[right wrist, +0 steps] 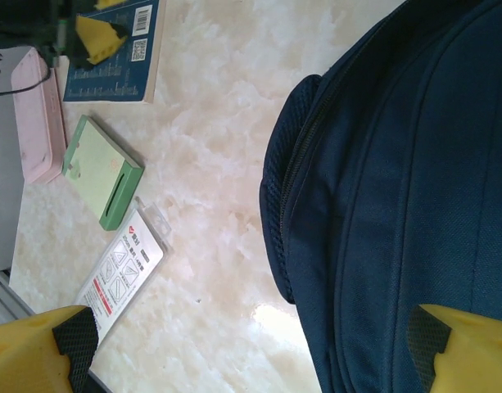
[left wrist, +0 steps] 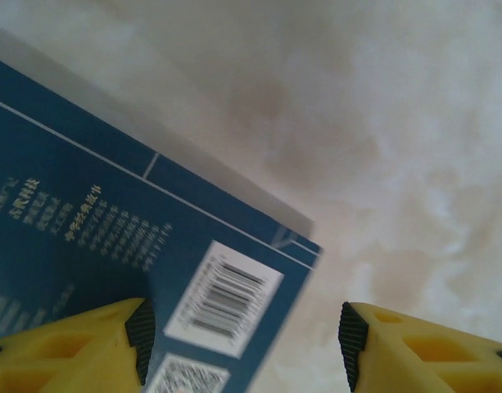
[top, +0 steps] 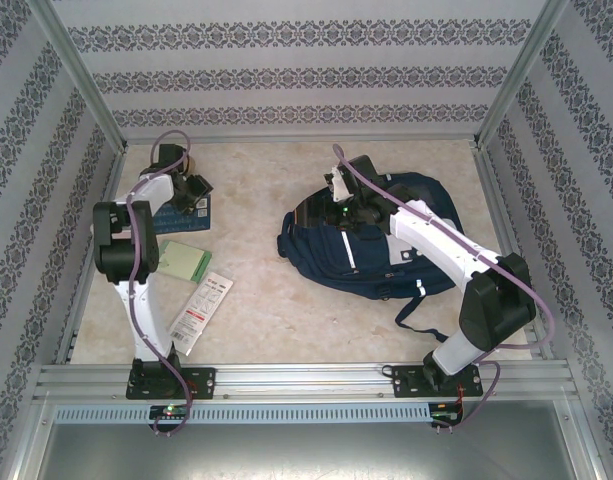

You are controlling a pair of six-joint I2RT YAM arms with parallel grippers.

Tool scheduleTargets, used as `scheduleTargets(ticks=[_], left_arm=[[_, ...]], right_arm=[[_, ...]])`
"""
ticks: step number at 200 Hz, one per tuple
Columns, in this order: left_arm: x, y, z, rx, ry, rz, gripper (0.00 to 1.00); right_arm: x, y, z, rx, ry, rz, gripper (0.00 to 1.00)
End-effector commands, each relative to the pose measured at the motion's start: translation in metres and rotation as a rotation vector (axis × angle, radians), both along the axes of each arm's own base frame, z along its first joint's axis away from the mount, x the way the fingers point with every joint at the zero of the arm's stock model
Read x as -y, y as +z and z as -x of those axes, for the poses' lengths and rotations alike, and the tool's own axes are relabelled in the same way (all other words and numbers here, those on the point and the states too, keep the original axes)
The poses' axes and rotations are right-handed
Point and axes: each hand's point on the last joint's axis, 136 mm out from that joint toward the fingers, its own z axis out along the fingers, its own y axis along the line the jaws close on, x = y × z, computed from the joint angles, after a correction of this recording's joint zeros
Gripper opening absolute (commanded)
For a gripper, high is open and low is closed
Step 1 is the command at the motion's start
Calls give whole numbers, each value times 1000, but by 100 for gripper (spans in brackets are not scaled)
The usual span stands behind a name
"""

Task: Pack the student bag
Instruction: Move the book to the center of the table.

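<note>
The student bag (top: pixel 386 245), a big navy-blue backpack with white stripes, lies on its side at the right of the table. My right gripper (top: pixel 338 200) hovers over the bag's left end. In the right wrist view this gripper (right wrist: pixel 246 344) is wide open and holds nothing, with the bag's zipped edge (right wrist: pixel 382 180) below it. My left gripper (top: pixel 191 190) is at the back left over a blue book (top: pixel 193 215). In the left wrist view it (left wrist: pixel 244 340) stands open, and the book's barcode corner (left wrist: pixel 222 299) lies between its fingers, with a gap on the right side.
A green notebook (top: pixel 184 262) and a white blister pack (top: pixel 201 308) lie on the marble tabletop in front of the book. A pink case (right wrist: pixel 38 115) sits by the left wall. Metal frame rails and patterned walls enclose the table. Bare table (top: pixel 256 200) separates book and bag.
</note>
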Motion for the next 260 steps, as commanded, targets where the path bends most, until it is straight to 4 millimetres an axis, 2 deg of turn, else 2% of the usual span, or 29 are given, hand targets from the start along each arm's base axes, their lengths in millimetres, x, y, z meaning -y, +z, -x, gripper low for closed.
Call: scheduleTargets(ticks=[1, 32, 68, 115, 135, 147, 164, 210, 230, 260], left_arm=[[3, -22, 15, -102, -3, 13, 63], [36, -39, 25, -118, -42, 83, 62], [105, -46, 50, -120, -168, 133, 61], [191, -52, 119, -147, -304, 202, 61], [214, -54, 154, -174, -352, 196, 61], [216, -54, 170, -183, -358, 193, 61], [205, -48, 184, -181, -338, 177, 61], [177, -5, 185, -113, -303, 90, 61], [162, 2, 190, -105, -227, 62, 58], [138, -9, 201, -126, -104, 41, 48]], right_arm=[[1, 8, 6, 18, -2, 6, 98], [0, 6, 5, 15, -5, 8, 98], [-7, 3, -1, 8, 4, 1, 98], [-22, -3, -9, -3, 20, -2, 98], [-28, -7, -11, -9, 29, -2, 98], [-32, -8, -13, -12, 30, -3, 98], [-37, -11, -15, -16, 35, 0, 98], [-50, -15, -18, 0, 47, -27, 98], [-60, -21, -18, -12, 71, -39, 98], [-80, -29, -21, -27, 122, -45, 76]])
